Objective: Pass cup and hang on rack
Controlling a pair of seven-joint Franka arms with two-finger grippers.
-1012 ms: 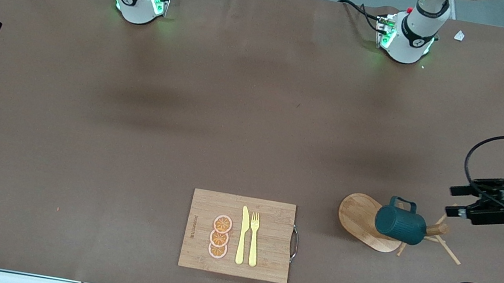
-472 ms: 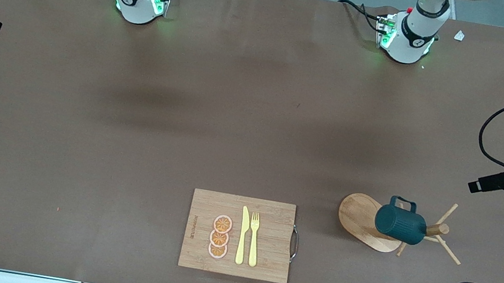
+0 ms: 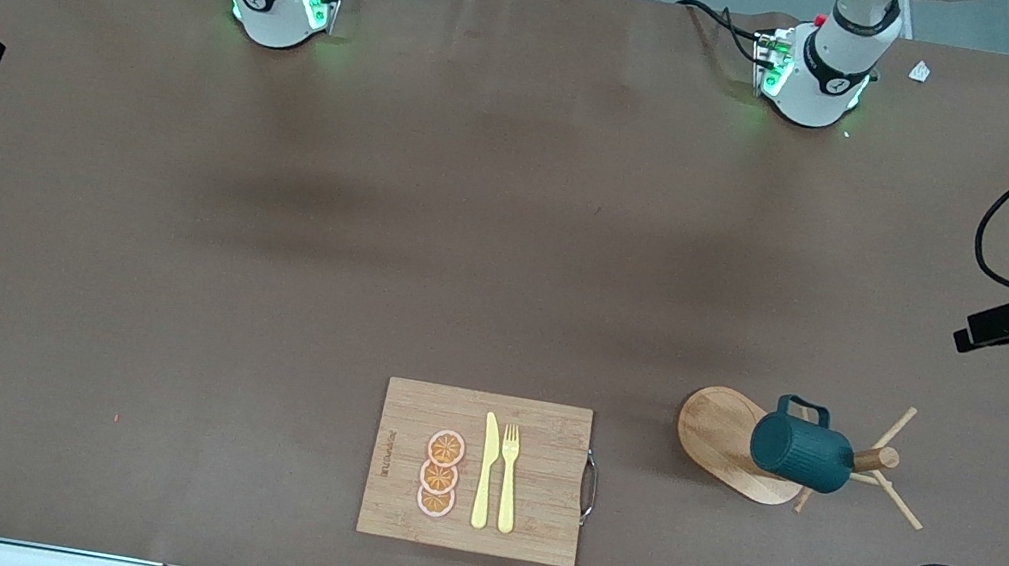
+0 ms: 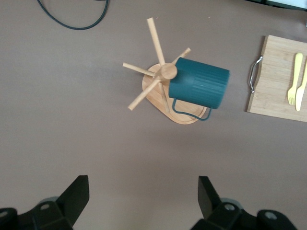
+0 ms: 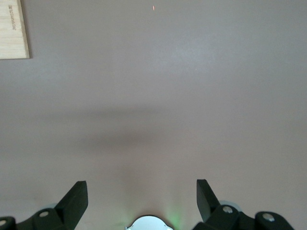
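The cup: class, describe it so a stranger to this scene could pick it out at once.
Find the wooden cutting board, then look toward the left arm's end of the table, where a wooden mug rack stands. The cup hangs from it: dark teal, ribbed, the only non-wooden piece there.

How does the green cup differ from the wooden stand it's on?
The cup is dark teal with ribbed sides; the rack is pale, smooth wood. The cup is a stout cylinder hanging tipped sideways; the rack is a flat oval base with a post and thin pegs. Both are toward the left arm's end of the table.
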